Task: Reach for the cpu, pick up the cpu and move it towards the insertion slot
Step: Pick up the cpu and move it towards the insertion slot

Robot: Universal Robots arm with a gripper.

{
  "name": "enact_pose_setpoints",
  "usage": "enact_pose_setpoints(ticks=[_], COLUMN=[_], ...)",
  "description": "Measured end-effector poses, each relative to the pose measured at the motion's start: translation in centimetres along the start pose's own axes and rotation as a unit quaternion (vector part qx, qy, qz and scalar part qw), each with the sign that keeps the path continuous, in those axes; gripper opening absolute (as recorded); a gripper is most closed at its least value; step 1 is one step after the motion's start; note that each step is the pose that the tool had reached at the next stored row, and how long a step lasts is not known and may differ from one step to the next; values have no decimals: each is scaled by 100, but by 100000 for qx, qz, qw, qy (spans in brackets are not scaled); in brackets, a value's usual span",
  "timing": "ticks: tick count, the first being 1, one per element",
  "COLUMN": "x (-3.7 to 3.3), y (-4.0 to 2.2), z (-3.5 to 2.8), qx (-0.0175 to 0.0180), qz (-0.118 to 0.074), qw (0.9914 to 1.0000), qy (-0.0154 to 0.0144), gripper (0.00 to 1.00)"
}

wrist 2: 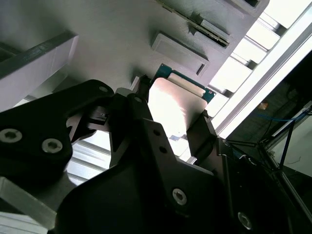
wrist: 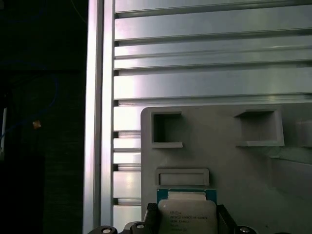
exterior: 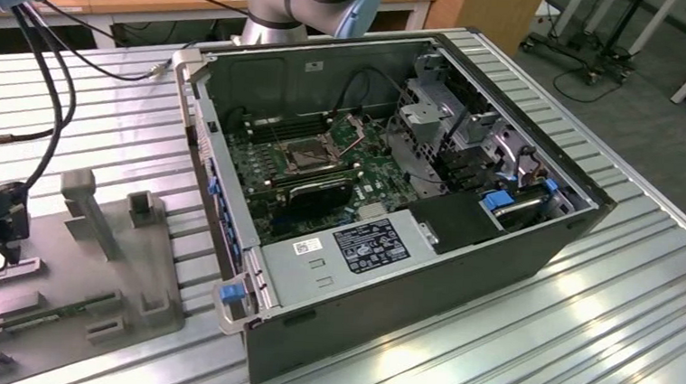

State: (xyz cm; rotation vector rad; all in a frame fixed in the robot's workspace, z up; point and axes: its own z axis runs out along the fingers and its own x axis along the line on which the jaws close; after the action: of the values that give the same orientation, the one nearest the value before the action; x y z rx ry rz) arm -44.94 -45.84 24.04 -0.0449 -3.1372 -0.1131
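Gripping entry: cpu [wrist: 187, 217], silvery face showing, sits between the fingers of the gripper [wrist 2: 173, 109] over the grey fixture [wrist: 224, 146], near its edge; jaws clamped onto two opposite sides of the chip; insertion slot [exterior: 309, 158] lies well apart from the fixture, inside the computer case [exterior: 436, 253]

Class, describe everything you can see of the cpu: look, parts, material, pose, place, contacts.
The cpu is a thin, flat square chip. Its broad face looks like pale silvery metal and bears dark print in the first wrist view. A narrow green board edge shows along one side. The chip sits between the black fingers of the end effector, which press two opposite edges, over the grey plastic fixture. Whether it rests there or is lifted cannot be told.
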Motion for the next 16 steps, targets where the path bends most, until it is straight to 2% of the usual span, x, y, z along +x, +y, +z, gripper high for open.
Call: enact_pose_setpoints(ticks=[11,16], x=[0,0], y=[5,6], z=[-68,-77], qx=[3,-4], qz=[0,0], qw=[100000,100000], qy=[4,-5], gripper=[55,55])
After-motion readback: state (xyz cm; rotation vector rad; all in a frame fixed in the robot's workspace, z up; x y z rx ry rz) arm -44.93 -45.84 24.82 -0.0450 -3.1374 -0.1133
